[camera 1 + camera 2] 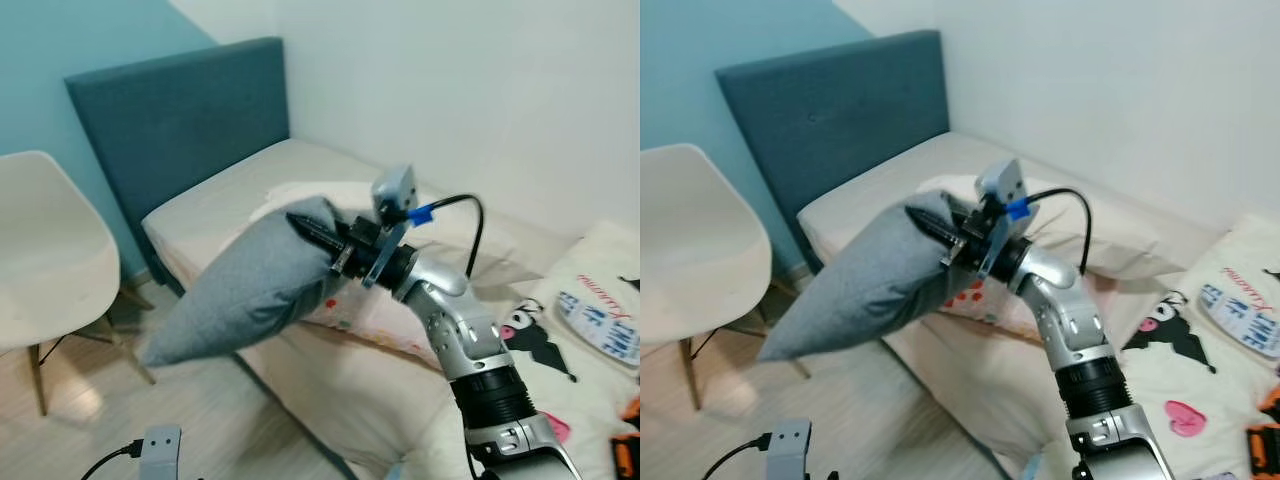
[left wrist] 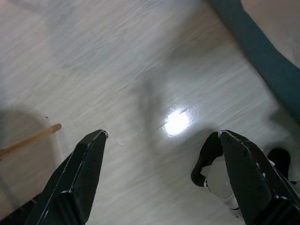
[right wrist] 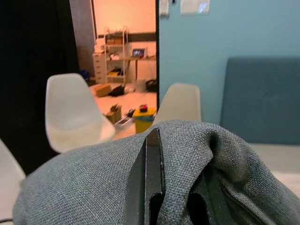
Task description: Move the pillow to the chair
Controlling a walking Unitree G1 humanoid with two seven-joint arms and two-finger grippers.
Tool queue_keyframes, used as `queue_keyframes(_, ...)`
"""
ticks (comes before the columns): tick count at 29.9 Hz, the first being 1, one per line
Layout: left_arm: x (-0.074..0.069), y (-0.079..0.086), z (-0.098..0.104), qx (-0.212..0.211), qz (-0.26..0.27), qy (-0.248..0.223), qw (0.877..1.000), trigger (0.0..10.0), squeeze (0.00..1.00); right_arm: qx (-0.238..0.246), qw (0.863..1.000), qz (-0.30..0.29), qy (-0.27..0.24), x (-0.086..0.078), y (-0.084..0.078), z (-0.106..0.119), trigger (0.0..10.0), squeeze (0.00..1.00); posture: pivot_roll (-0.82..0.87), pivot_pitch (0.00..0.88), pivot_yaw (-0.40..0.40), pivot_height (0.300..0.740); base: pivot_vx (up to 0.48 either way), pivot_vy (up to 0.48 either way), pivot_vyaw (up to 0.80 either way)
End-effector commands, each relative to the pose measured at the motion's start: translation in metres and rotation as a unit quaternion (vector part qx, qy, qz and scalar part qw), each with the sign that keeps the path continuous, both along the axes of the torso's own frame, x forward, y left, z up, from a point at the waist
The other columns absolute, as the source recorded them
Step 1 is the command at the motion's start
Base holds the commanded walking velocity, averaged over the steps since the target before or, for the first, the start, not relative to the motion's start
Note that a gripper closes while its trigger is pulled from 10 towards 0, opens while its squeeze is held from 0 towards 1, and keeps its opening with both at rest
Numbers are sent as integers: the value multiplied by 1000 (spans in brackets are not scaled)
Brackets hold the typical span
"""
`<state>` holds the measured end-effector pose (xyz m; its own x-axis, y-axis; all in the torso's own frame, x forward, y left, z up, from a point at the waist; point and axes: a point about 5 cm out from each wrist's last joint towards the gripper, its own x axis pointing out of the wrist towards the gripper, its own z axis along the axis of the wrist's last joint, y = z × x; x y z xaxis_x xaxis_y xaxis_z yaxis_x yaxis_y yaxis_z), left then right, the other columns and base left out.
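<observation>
While gripper (image 1: 312, 232) clamps one pillow (image 1: 240, 285), one chair (image 1: 45, 265)

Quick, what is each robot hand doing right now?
Left hand: open, holding nothing, above the floor.
Right hand: closed on the grey pillow.

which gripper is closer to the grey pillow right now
The right. The right gripper is clamped on the grey pillow, holding it in the air between the bed and the white chair. The left gripper hangs open over the wood floor, away from it.
</observation>
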<state>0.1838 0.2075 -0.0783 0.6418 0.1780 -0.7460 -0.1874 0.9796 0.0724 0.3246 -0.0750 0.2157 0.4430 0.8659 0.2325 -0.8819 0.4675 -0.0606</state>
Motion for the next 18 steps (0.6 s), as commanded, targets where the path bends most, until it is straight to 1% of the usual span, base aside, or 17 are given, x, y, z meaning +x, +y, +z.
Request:
queue_keyframes(1,-4,-3,-3,-6,-1,9,1000,10000,0,8,1000,17,-20,-4,7,7,0,0,36,0,17,719,0,0,569)
queue_keyframes(3,-4,-4,-3,-8,-3,9,1000,10000,0,3,1000,24,3,-7,12,-7,0,0,37,0,24,719,0,0,600)
queue_keyframes(4,-4,-4,-3,-8,-3,9,1000,10000,0,3,1000,24,3,-7,12,-7,0,0,37,0,24,719,0,0,606)
queue_keyframes(6,-4,-5,-3,-14,3,11,1000,10000,0,1,999,28,24,-10,16,-20,0,0,39,0,23,719,0,0,634)
queue_keyframes(7,-4,-5,-3,-14,3,11,1000,10000,0,1,999,28,24,-10,16,-20,0,0,39,0,23,719,0,0,638)
queue_keyframes(8,-5,-5,-5,-21,12,27,999,10000,0,0,999,30,36,-13,19,-28,0,0,39,0,23,719,-480,0,638)
queue_keyframes(13,-5,-5,-5,-15,6,28,999,10000,0,0,999,29,45,-14,21,-33,0,0,39,0,23,719,-480,0,644)
queue_keyframes(18,-4,-3,-4,-10,-1,20,1000,10000,0,0,999,19,50,-12,17,-37,0,0,44,0,28,719,0,0,644)
